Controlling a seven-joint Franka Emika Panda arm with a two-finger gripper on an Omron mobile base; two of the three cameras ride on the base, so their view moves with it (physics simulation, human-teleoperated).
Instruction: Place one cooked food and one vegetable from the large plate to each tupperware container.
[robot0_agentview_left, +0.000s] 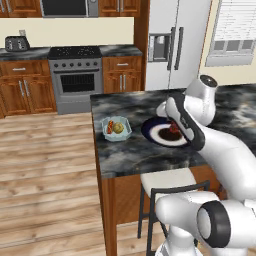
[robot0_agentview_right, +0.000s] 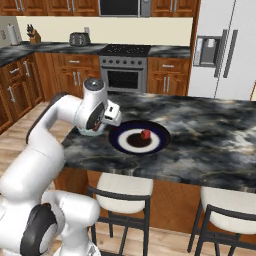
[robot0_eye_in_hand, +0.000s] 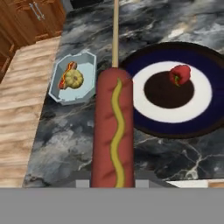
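Observation:
My gripper (robot0_eye_in_hand: 112, 181) is shut on a corn dog (robot0_eye_in_hand: 113, 127), a red-brown sausage with a mustard stripe on a wooden stick, held above the counter. Its stick points between the tub and the plate. The large plate (robot0_eye_in_hand: 175, 130) (robot0_agentview_left: 150, 131) (robot0_agentview_right: 160, 132) lies just right of it and holds a red pepper (robot0_eye_in_hand: 180, 74) (robot0_agentview_right: 145, 134). To the left sits a pale blue tupperware container (robot0_eye_in_hand: 87, 61) (robot0_agentview_left: 117, 129), which holds a small red-and-yellow cooked food (robot0_eye_in_hand: 66, 76) and a round yellowish vegetable (robot0_eye_in_hand: 75, 80). In the right base view the hand (robot0_agentview_right: 111, 114) hovers at the plate's left edge.
The dark marble island counter (robot0_agentview_left: 120, 160) ends just left of the tub, with wood floor (robot0_agentview_left: 45, 165) beyond. Stools (robot0_agentview_right: 125, 187) stand under its near edge. A stove (robot0_agentview_left: 76, 75) and fridge (robot0_agentview_left: 175, 40) line the back wall.

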